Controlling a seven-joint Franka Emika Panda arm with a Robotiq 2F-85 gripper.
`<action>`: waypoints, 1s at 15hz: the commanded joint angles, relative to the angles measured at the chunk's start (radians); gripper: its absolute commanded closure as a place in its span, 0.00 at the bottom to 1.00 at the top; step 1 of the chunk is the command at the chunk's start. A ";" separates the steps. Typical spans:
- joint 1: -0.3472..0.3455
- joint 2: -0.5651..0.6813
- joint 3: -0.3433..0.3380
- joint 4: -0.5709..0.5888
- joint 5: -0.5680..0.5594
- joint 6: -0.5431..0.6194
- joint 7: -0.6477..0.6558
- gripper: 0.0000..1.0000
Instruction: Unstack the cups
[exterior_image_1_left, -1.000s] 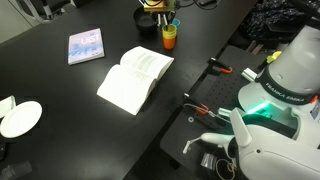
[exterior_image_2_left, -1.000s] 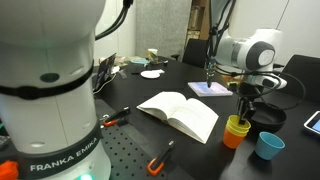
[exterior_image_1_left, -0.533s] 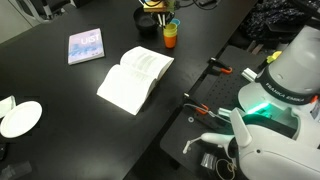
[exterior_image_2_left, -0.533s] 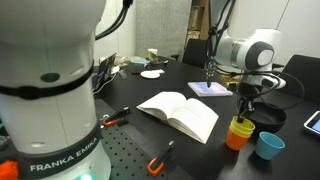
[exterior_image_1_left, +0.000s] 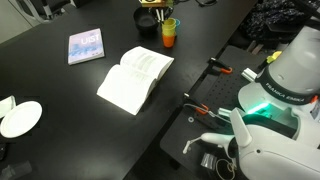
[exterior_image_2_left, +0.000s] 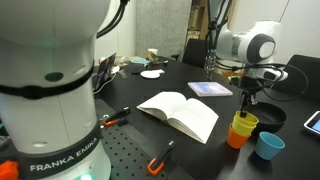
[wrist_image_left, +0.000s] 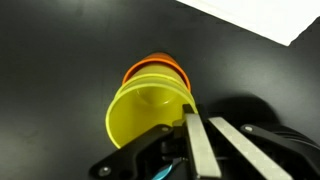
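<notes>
The fingers (wrist_image_left: 196, 142) are pinching the yellow cup (wrist_image_left: 146, 115) by its rim. It's sitting part-nested in the orange cup (wrist_image_left: 160, 68) near the surface's far edge. Beside them the light blue cup (exterior_image_2_left: 268, 146) is already standing free, so two separations are left.

**Yellow cup goes up**

You have lifted the gripper (exterior_image_2_left: 248, 106) a little since a second ago. It pinches the yellow cup (exterior_image_2_left: 245, 121) and took it up too. Before, that cup sat low inside the orange cup (exterior_image_2_left: 237, 138). Now more yellow shows above the orange rim. The arm's round end has moved up and a bit sideways.
</notes>
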 joint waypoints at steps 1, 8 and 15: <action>0.029 -0.064 -0.032 -0.031 -0.038 -0.024 0.011 0.98; 0.027 -0.113 -0.028 -0.047 -0.045 -0.071 0.008 0.98; 0.035 -0.246 -0.076 -0.080 -0.191 -0.213 0.099 0.98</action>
